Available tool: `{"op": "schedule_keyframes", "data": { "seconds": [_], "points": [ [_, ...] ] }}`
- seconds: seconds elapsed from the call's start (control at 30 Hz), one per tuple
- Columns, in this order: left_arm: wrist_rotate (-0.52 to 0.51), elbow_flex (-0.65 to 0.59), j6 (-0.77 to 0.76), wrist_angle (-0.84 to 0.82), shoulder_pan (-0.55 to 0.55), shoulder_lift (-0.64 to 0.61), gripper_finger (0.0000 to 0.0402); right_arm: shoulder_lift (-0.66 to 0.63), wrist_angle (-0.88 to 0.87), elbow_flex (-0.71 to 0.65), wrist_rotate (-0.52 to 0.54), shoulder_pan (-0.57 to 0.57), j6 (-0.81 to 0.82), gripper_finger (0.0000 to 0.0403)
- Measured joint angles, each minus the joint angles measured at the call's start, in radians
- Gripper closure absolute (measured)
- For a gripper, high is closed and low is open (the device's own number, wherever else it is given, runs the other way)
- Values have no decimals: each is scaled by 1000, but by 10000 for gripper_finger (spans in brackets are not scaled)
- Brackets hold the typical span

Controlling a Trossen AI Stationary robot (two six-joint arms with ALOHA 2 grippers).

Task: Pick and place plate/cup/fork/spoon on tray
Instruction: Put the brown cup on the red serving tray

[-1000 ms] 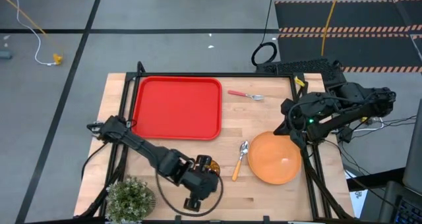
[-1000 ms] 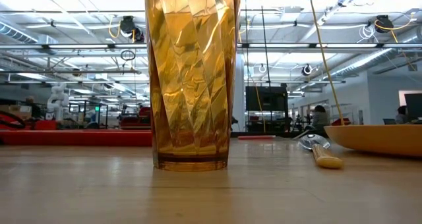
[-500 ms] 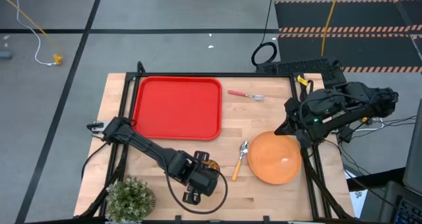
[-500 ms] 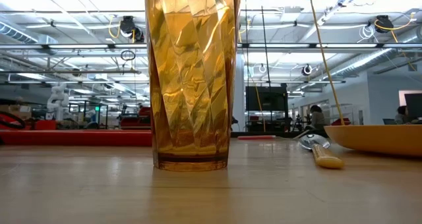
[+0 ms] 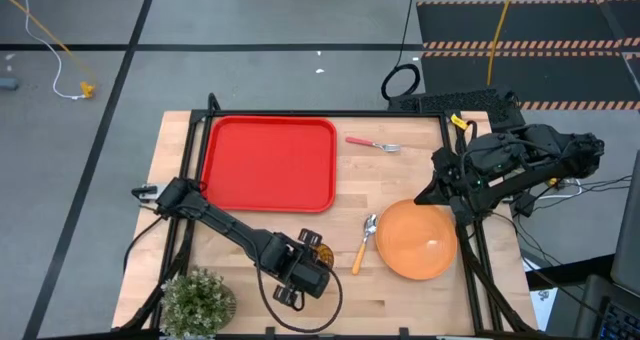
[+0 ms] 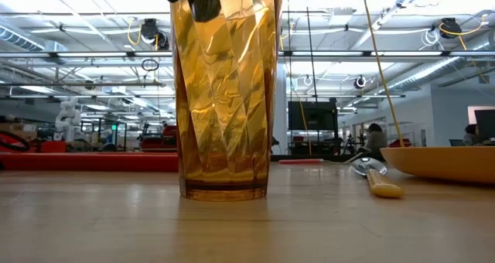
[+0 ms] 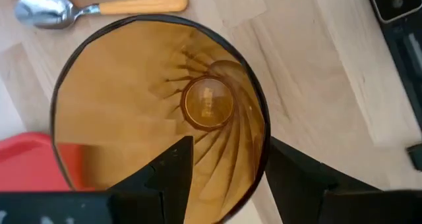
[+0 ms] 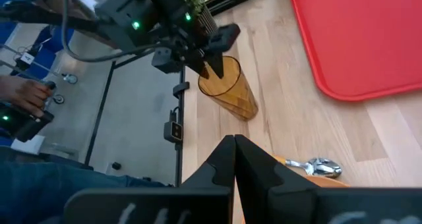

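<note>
Cup rim straddled by the left gripper (image 7: 221, 168)

The cup (image 5: 313, 247) stands upright on the table (image 5: 400, 175), at 5 o'clock from the tray (image 5: 268, 164); one spread finger is inside, one outside. The right gripper (image 8: 235, 148), fingers together, is held above the plate (image 5: 417, 240).

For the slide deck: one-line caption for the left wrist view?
Left claw straddles the rim of the upright cup, one finger inside, one outside; spoon lies on the table beyond.
</note>
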Motion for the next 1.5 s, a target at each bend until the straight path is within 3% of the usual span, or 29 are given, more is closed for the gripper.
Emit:
{"op": "schedule_keyframes", "data": {
  "seconds": [0.13, 0.5, 0.87, 1.4, 1.5],
  "points": [
    [0, -9, 34, 18, 0, 0, 249, 0, 0, 0, 0, 0, 0, 403],
    [63, 3, 22, 41, 1, 0, 390, 0, 0, 0, 2, 0, -10, 403],
    [53, 102, -48, -39, 30, -1, 393, 0, 0, 0, 3, 0, -22, 403],
    [51, 449, -222, -415, 163, -2, 394, 9, 0, 0, 38, -1, -43, 403],
    [56, 446, -224, -434, 214, -32, 394, 13, 2, -1, 77, -1, -16, 403]
  ]
}}
